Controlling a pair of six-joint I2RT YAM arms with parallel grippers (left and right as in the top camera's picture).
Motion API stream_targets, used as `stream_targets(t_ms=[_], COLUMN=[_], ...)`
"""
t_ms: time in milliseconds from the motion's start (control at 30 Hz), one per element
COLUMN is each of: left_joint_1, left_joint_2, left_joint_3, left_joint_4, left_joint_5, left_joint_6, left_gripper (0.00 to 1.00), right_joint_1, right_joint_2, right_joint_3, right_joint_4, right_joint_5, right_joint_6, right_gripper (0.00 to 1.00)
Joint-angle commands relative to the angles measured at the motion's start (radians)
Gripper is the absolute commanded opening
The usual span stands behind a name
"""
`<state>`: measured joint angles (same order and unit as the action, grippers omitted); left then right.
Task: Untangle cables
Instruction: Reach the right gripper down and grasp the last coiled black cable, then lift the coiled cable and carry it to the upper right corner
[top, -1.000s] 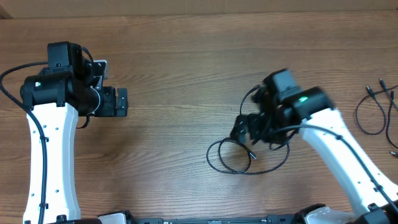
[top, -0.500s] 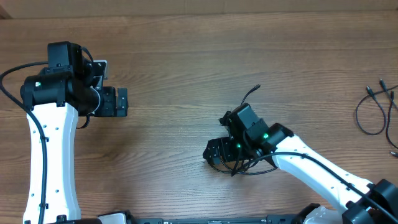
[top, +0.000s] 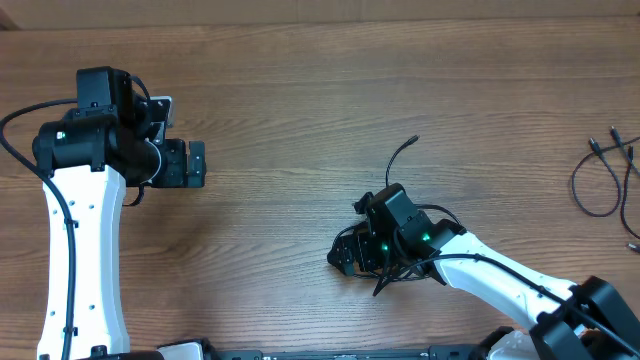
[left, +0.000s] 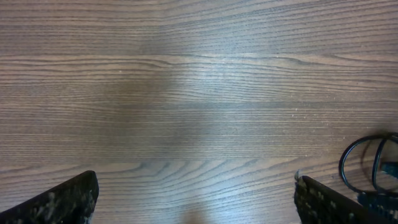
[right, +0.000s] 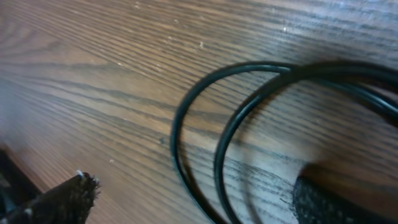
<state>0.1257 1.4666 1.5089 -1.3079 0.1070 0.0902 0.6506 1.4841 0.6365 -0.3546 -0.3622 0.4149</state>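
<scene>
A bunch of thin black cables (top: 403, 152) lies in loose loops right of the table's middle, one plug end trailing toward the back. My right gripper (top: 340, 255) is down over the left edge of these loops and hides most of them. In the right wrist view the right gripper (right: 199, 199) is open, and two cable strands (right: 186, 124) run on the wood between its fingers (right: 62, 202), touching neither. My left gripper (top: 198, 163) hangs open over bare wood at the left. The left wrist view shows the left gripper (left: 196, 205) empty, with the cable loops (left: 367, 165) at its right edge.
More thin black cables (top: 590, 195) with small plug ends lie near the table's (top: 280, 90) right edge. The thick black wire (top: 20, 125) of the left arm arcs out at the far left.
My right arm has swung left and toward the front edge, coming down low over the cable loops. The left arm has stayed where it was.
</scene>
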Motion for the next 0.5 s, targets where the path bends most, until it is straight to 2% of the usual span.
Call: stream_targets(t_ms=[0, 133, 467], left_joint_1=[-0.002, -0.002, -0.002], left_joint_2=[0.002, 0.002, 0.002], left_joint_3=[-0.004, -0.004, -0.004], left_joint_4=[0.004, 0.004, 0.004], left_joint_5=[-0.003, -0.003, -0.003], left_joint_6=[0.026, 0.026, 0.026], left_gripper=[1.0, 1.0, 0.99], right_joint_1=[0.006, 0.007, 0.009], right_joint_2=[0.023, 0.024, 0.047], right_joint_3=[-0.021, -0.021, -0.023], right_joint_4=[0.026, 0.046, 0.121], right_joint_5=[-0.006, -0.024, -0.046], right_joint_6=[0.001, 0.001, -0.051], right_gripper=[0.93, 0.81, 0.77])
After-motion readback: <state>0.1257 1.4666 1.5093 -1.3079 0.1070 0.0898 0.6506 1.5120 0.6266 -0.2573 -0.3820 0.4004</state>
